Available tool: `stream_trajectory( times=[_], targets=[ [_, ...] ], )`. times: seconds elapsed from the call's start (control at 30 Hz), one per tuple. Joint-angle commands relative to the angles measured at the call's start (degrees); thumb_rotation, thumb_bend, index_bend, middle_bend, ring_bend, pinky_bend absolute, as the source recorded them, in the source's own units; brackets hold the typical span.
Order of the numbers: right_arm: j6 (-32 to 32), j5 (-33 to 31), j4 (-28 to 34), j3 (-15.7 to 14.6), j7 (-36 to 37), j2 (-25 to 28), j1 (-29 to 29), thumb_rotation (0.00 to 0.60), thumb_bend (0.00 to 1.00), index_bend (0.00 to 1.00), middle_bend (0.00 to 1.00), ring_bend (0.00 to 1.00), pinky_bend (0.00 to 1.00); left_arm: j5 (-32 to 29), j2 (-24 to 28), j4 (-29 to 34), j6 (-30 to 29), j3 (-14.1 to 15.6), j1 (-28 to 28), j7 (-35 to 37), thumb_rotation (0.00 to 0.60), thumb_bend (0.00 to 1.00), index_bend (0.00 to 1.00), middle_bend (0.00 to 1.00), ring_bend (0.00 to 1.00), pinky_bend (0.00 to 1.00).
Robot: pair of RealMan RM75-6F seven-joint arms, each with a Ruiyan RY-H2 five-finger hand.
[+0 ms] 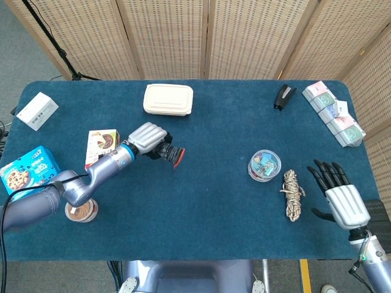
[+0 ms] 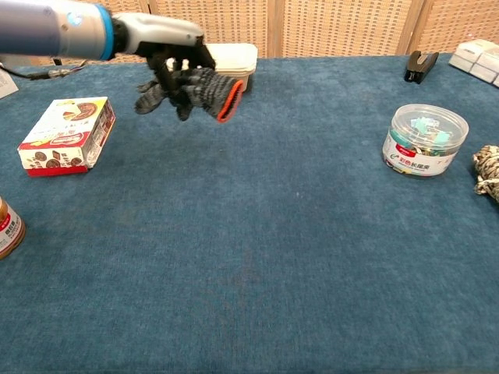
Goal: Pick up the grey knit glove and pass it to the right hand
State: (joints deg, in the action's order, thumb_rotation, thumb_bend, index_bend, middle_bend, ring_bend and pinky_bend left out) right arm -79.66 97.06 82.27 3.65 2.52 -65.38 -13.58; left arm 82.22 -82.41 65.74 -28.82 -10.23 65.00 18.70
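The grey knit glove [image 1: 169, 152] with an orange cuff hangs above the table, gripped by my left hand [image 1: 148, 138]. In the chest view the glove [image 2: 203, 88] dangles below the left hand [image 2: 164, 40] at upper left, its cuff pointing right. My right hand [image 1: 339, 194] hovers over the table's right side with its fingers spread and nothing in it. It does not show in the chest view.
A cream lunch box [image 1: 168, 99] sits behind the glove, and a snack box [image 2: 66, 133] lies to its left. A clear tub of clips [image 1: 264, 165] and a rope coil [image 1: 292, 194] sit between the hands. A blue cookie box [image 1: 29, 173] and a stapler [image 1: 283, 96] lie farther off.
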Motion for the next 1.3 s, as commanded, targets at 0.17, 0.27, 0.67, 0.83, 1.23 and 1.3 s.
stream_trajectory(
  times=[0.17,0.27,0.67,0.83,1.23,1.3],
  targets=[
    [1.69,10.52,-0.35,-1.52,0.04,0.52,-7.92,0.600,0.11,0.02,0.00,0.00,0.00,-4.03,1.17,3.74,4.08,-3.64,5.37,-3.32,0.600,0.37,0.63,0.49,0.44,0.55],
    [2.53,12.69,-0.13,-1.29,-1.23,-0.76,-10.42,0.600,0.11,0.04,0.00,0.00,0.00,-6.06,0.92,4.30,5.18,-4.77,7.01,-4.21,0.600,0.37,0.64,0.49,0.44,0.55],
    [8.62,10.67,1.15,0.10,-3.49,-6.90,-16.90,0.600,0.11,0.08,0.01,0.00,0.00,-13.19,0.18,6.73,6.26,-5.91,10.58,-8.63,0.600,0.37,0.64,0.49,0.44,0.55],
    [8.96,9.13,-0.15,0.18,-3.34,-8.85,-17.75,0.600,0.12,0.09,0.02,0.00,0.00,-15.92,-0.33,7.44,5.45,-5.61,11.17,-10.59,0.600,0.39,0.64,0.49,0.44,0.55],
    [7.05,7.61,-1.63,-0.69,-3.26,-12.19,-18.01,0.600,0.22,0.11,0.04,0.00,0.00,-20.33,-1.50,7.97,4.37,-5.58,12.33,-12.63,0.600,0.41,0.64,0.49,0.44,0.55],
    [6.80,7.33,-1.60,-0.74,-3.55,-12.65,-18.02,0.600,0.25,0.11,0.04,0.00,0.00,-20.91,-1.73,7.96,4.48,-5.76,12.57,-12.51,0.600,0.41,0.64,0.49,0.44,0.55]
  ],
)
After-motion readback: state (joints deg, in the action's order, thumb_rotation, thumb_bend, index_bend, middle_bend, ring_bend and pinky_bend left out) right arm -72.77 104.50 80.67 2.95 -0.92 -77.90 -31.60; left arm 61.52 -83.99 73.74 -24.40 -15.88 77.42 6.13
